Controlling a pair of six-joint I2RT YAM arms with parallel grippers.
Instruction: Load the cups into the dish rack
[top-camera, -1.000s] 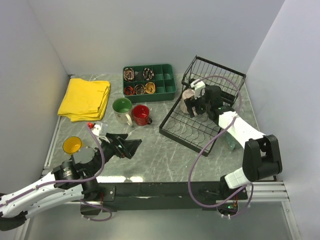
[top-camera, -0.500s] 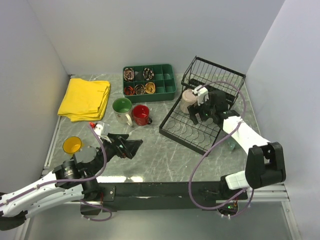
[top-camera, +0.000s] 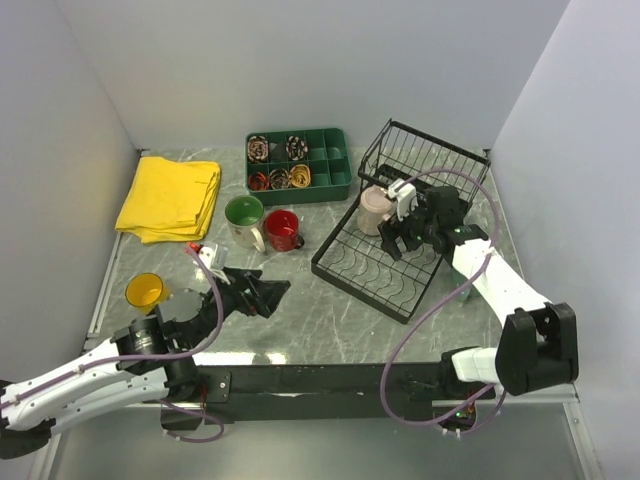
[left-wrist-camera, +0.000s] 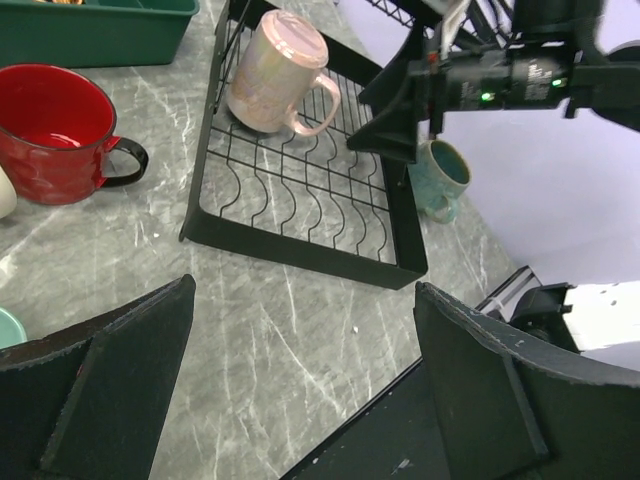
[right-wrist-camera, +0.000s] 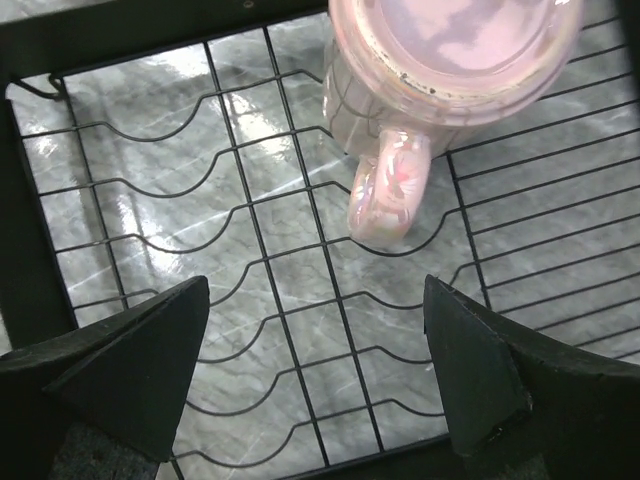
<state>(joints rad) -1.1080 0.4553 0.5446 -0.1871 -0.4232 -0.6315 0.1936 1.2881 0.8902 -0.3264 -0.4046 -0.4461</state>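
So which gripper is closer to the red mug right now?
Left. The left gripper hovers just on the near side of the red mug; the right gripper is over the dish rack, farther off.

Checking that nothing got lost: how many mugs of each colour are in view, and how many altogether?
Pink mug, in the dish rack: 1
Red mug: 1
Cream mug, green inside: 1
Yellow mug: 1
Teal mug: 1
Total: 5 clearly seen; a pale teal sliver at the left wrist view's edge may be a sixth.
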